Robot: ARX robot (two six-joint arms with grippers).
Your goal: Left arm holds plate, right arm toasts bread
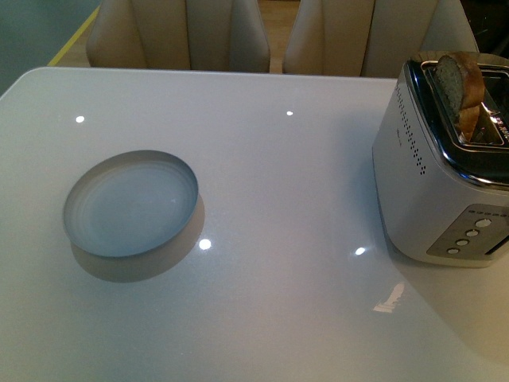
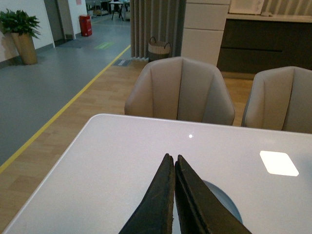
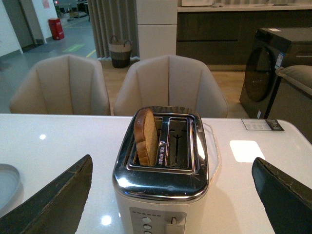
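Bread (image 1: 463, 91) stands in toaster (image 1: 433, 199), plate (image 1: 131, 203) apart

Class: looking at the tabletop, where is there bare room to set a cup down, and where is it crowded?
Bare table stretches between the plate and the toaster, and along the near edge in front of both. The far strip toward the chairs is also free. The right edge is crowded by the toaster holding the bread.

Dim, bluish front view; sharper, brighter wrist views. Small ceiling-light glints on the glossy counter (image 1: 262, 191), soft shadow beside the plate (image 1: 131, 203), glare on the toaster (image 3: 163, 180) chrome.
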